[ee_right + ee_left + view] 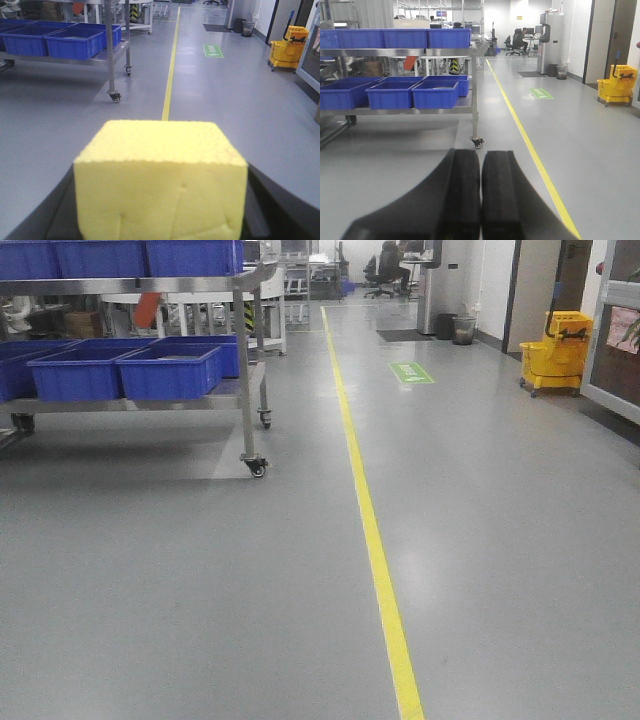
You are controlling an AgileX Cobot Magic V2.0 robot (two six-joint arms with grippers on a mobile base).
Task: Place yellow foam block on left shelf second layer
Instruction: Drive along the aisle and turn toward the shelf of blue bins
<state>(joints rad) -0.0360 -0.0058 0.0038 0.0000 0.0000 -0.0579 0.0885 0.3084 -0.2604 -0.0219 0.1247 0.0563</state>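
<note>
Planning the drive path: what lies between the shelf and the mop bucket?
Front view: bare grey floor separates the shelf from the mop bucket. It is crossed by the yellow line and bears a green floor sign.

A shiny metal shelf cart on wheels (245, 360) stands on the left side of the smooth grey floor (150, 590). Blue plastic tubs (170, 372) sit side by side on its lower shelf, and more sit on the shelf above. A long yellow tape line (375, 550) runs along the floor just right of the cart. Right of the line, farther back, lies a flat green floor sign (411, 372). A yellow plastic mop bucket (555, 355) stands far right, by the wall. Up front, the yellow foam block (160, 165) sits between the fingers of the right gripper (160, 200).
</note>
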